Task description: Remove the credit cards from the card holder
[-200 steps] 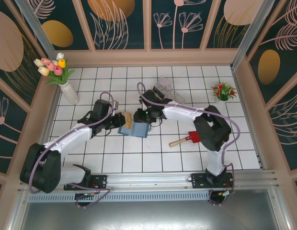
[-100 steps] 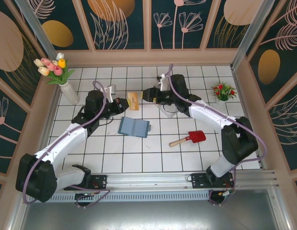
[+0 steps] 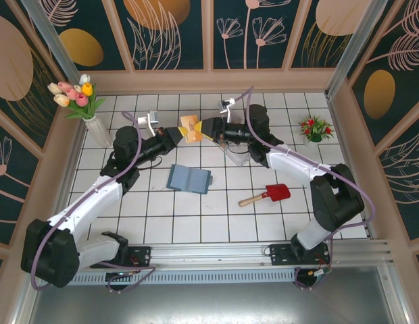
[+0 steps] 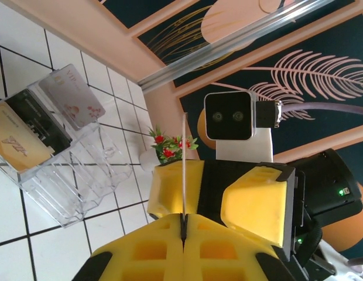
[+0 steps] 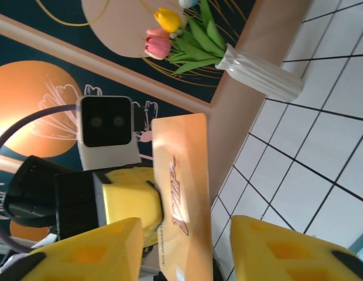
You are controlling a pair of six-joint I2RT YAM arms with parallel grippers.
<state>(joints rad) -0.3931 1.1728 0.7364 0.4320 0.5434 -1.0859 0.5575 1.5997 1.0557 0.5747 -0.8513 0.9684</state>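
Jaws of the left gripper (image 3: 178, 134) are clamped on the tan credit card (image 3: 190, 126), pinching one end. The left wrist view shows the card edge-on, a thin upright line coming out between the closed yellow fingers (image 4: 140, 252). The card is held up off the counter (image 3: 216, 226), over the far rows of tiles, between the two grippers.

The right gripper (image 3: 205, 128) faces the left one nose to nose. Its jaws stand parted at a middling gap. In the right wrist view the card's free end sits inside that gap, with clear space on one side. Cannot tell whether the other finger touches the card. It is not a closed grip.

The card holder (image 3: 189, 179) lies open and flat on the counter, both halves spread. It is nearer the arm bases than the grippers and well apart from the held card. Both grippers are up and away from it.

The clear plastic box (image 3: 238, 152) sits on the counter under the right forearm, beyond the card holder and to its right. The left wrist view shows cards in its slots: a pale grey card (image 4: 73, 96), a dark card (image 4: 32, 120) and a gold card (image 4: 17, 146).

The red-bladed toy shovel (image 3: 267, 196) lies right of the card holder, apart from it. The vase of tulips (image 3: 98, 129) stands at the far left, the small potted plant (image 3: 315, 127) at the far right.
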